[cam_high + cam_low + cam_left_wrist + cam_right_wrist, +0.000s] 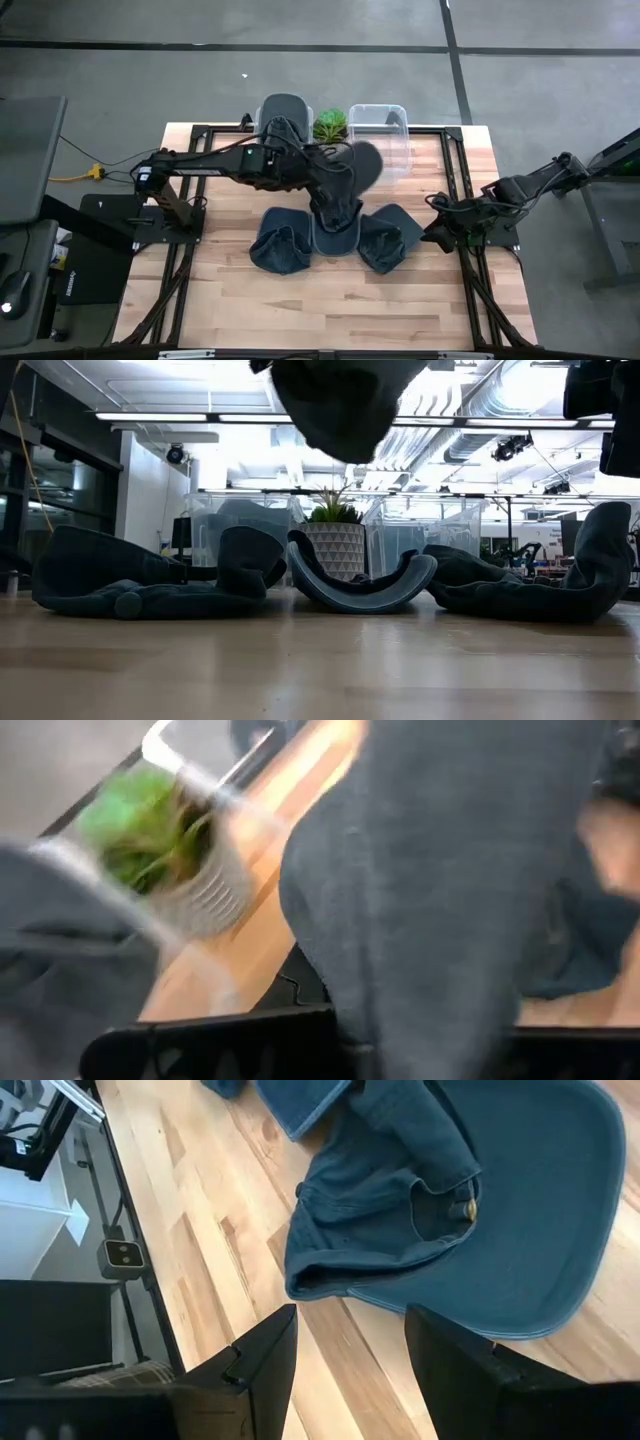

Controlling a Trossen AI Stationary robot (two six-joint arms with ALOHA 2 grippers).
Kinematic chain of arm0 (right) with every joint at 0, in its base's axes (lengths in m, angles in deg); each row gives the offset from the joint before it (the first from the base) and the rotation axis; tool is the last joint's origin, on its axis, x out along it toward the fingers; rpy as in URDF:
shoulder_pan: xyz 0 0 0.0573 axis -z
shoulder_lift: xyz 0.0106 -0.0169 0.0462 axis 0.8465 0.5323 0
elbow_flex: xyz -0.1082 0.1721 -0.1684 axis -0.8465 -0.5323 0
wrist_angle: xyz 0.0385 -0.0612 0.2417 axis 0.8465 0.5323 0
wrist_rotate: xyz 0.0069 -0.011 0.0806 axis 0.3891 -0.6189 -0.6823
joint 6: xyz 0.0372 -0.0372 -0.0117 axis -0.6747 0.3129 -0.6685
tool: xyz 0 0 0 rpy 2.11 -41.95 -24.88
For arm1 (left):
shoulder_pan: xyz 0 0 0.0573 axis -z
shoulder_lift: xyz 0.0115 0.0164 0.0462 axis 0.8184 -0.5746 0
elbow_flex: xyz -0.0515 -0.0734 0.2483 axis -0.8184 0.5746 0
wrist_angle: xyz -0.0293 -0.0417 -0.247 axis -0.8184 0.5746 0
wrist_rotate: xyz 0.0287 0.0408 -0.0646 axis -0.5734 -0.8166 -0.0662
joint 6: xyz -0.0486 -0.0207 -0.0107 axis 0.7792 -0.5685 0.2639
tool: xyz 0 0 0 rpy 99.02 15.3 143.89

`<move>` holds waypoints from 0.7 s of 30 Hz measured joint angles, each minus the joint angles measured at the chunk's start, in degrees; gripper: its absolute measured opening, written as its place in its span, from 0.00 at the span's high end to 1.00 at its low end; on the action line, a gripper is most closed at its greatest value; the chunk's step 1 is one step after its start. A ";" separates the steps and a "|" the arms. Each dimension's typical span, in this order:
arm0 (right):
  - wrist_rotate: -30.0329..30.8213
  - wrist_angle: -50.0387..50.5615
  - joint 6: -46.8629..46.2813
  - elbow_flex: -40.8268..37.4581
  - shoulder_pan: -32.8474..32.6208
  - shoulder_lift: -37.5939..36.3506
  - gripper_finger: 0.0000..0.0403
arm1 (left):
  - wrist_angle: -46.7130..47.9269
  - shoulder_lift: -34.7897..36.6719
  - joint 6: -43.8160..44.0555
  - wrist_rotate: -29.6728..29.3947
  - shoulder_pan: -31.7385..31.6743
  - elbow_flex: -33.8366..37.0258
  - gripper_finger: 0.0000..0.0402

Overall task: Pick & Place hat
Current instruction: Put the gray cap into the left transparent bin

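Left gripper (318,171), clamped on a dark grey-blue cloth cap (358,168) lifted above three similar caps, hung just short of the clear plastic bin (380,122) beyond it; right gripper (345,1365) waited part-open at the table's right edge.

You have matt blue cloth hats (283,248) with stitched seams on a table (400,300) of smooth pale wood planks, a clear glossy plastic bin (385,130), and matt black gripper fingers (262,1365).
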 joint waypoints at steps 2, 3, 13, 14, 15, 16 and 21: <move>0.01 0.50 1.10 0.00 0.00 -0.13 0.55 | 0.12 0.78 0.55 -2.24 -0.45 -0.08 1.00; 0.02 0.62 1.60 0.00 0.00 -0.22 0.55 | -0.32 0.98 0.92 -3.29 -0.70 -0.33 1.00; 1.85 2.28 3.64 0.00 0.00 -0.47 0.55 | 3.40 5.89 3.54 -8.31 -5.22 -0.23 1.00; 2.29 2.28 3.66 0.00 0.00 -0.52 0.55 | 2.85 6.24 3.58 -8.90 -5.90 -0.37 1.00; 2.65 2.26 3.68 0.00 0.00 -0.52 0.55 | 3.32 6.92 3.61 -9.08 -6.56 -0.31 1.00; 3.05 2.26 3.83 0.00 0.00 -0.52 0.55 | 4.35 7.66 3.41 -9.03 -7.25 -0.04 1.00; 6.21 2.02 4.10 0.00 0.00 -0.69 0.55 | 3.74 11.87 2.53 -8.93 -10.13 3.07 1.00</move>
